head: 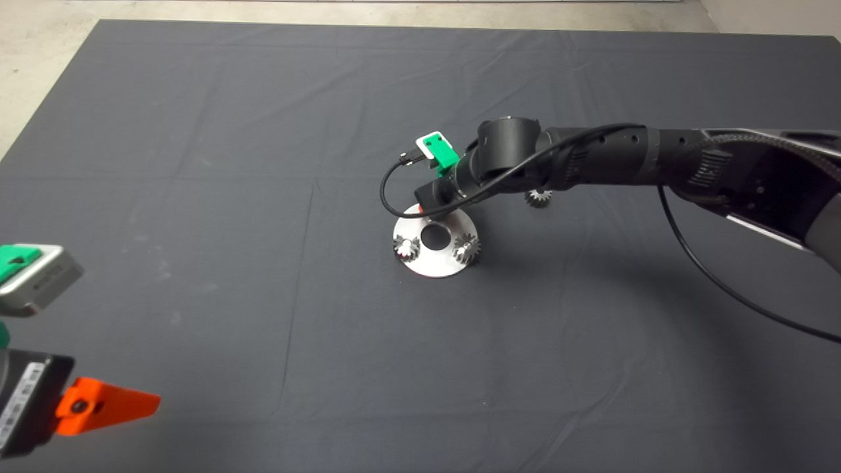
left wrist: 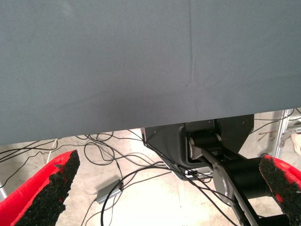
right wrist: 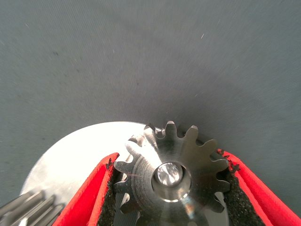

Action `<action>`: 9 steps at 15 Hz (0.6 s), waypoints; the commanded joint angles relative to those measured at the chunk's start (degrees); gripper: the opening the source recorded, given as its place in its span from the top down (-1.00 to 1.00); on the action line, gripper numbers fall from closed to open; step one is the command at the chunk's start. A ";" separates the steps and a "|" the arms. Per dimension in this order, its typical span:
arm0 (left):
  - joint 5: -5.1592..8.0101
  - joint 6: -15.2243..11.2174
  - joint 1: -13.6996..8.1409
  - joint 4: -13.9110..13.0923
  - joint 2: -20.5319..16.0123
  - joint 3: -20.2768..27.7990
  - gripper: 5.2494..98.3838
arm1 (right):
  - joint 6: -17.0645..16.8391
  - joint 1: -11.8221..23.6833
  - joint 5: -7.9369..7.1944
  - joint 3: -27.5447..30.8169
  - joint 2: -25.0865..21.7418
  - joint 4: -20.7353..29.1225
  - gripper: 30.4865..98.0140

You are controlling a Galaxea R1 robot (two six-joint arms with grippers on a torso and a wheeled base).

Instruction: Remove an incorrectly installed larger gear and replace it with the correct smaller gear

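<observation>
My right gripper (right wrist: pixel 169 157) is over the far edge of the round silver plate (head: pixel 433 266), its fingers hidden under the wrist in the head view. In the right wrist view its black pads (right wrist: pixel 109 188) press both sides of the larger gear (right wrist: pixel 171 174), shiny with flared teeth, above the plate (right wrist: pixel 70 155). A bright pin shows in its centre hole. The smaller gear (head: pixel 539 197), dark, lies on the mat at the near side of the right arm, partly hidden by it. My left gripper (head: pixel 105 404) is parked at the lower left edge, open and empty (left wrist: pixel 164 188).
Two small bright gears (head: pixel 406 248) (head: pixel 466 248) stand on the plate on either side of its dark centre hole (head: pixel 435 236); one shows in the right wrist view (right wrist: pixel 28 207). The right arm's cable (head: pixel 387 194) loops beside the plate. The left wrist view shows cables on the floor.
</observation>
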 commanded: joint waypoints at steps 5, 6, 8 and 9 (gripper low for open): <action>-0.14 -0.14 -0.04 -0.80 -0.04 0.76 -1.00 | 0.45 10.64 -4.99 6.68 -0.80 6.70 0.40; -0.14 -0.14 -0.04 -0.80 -0.04 0.70 -1.00 | 0.45 10.82 -8.45 8.73 -1.50 6.80 0.40; -0.14 -0.14 -0.04 -0.80 -0.04 0.75 -1.00 | 0.54 10.82 -10.89 13.58 -5.14 6.97 0.40; -0.14 -0.14 -0.04 -0.80 -0.04 0.76 -1.00 | 1.73 10.82 -10.89 16.46 -8.46 7.00 0.40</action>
